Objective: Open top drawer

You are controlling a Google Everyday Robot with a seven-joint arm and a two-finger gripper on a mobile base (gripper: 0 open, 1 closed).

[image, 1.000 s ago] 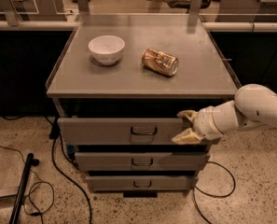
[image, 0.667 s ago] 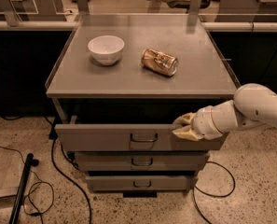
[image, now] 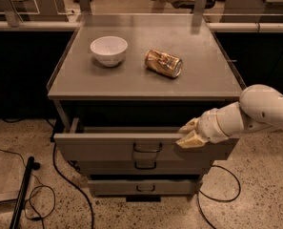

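The top drawer [image: 103, 148] is the widest grey metal drawer under the cabinet top, with a small dark loop handle [image: 147, 148] at its centre. It stands partly pulled out, with a strip of its tray showing behind the front panel. My gripper [image: 188, 134] sits at the upper right rim of the drawer front, its tan fingers [image: 190, 140] hooked over the top edge. The white arm [image: 255, 111] reaches in from the right.
A white bowl [image: 108, 50] and a tipped brown can [image: 164, 63] lie on the grey cabinet top [image: 146, 80]. Two narrower drawers [image: 141, 187] sit below the top one. Black cables [image: 45, 194] and a dark pole [image: 22, 194] lie on the speckled floor at the left.
The top drawer has slid out toward the camera, and my gripper has stayed almost in place while its fingers closed.
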